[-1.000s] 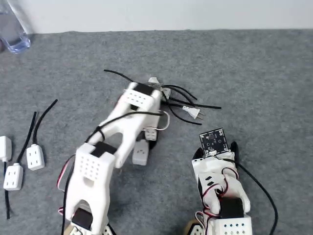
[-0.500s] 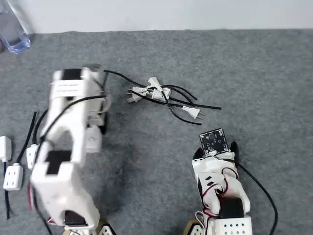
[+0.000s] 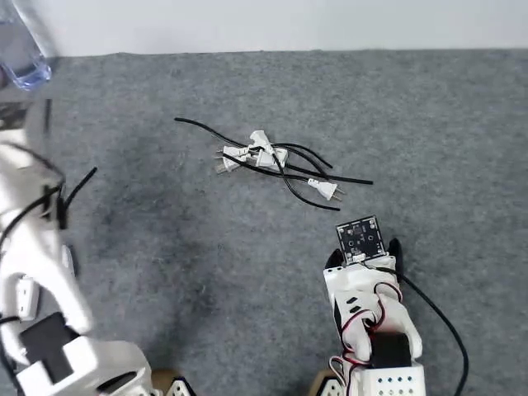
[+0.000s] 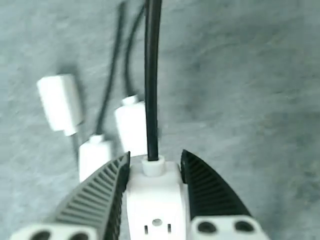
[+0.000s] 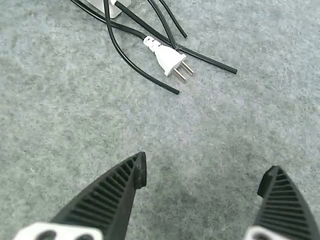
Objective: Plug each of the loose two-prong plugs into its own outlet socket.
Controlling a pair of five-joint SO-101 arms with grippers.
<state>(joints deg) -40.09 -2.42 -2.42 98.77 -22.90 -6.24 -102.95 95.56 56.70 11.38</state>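
My left gripper [image 4: 154,156] is shut on a white outlet socket [image 4: 152,200], whose black cord [image 4: 151,75] runs straight out between the fingers. Under it, three more white sockets [image 4: 60,102] [image 4: 131,127] [image 4: 95,152] lie on the grey carpet. In the high view the left arm [image 3: 37,247] stands at the far left edge. A tangle of white two-prong plugs [image 3: 254,153] with black cords lies mid-table, and one plug [image 3: 324,190] [image 5: 167,57] lies apart, prongs out. My right gripper [image 5: 206,167] hangs open over bare carpet, short of that plug.
A clear plastic object [image 3: 21,66] sits at the back left corner. A pale wall [image 3: 289,25] borders the far edge of the carpet. One socket [image 3: 25,297] peeks out beside the left arm. Open carpet lies between the two arms.
The left arm has swung from the plug tangle at mid-table to the far left, carrying the socket with it. The right arm has not moved.
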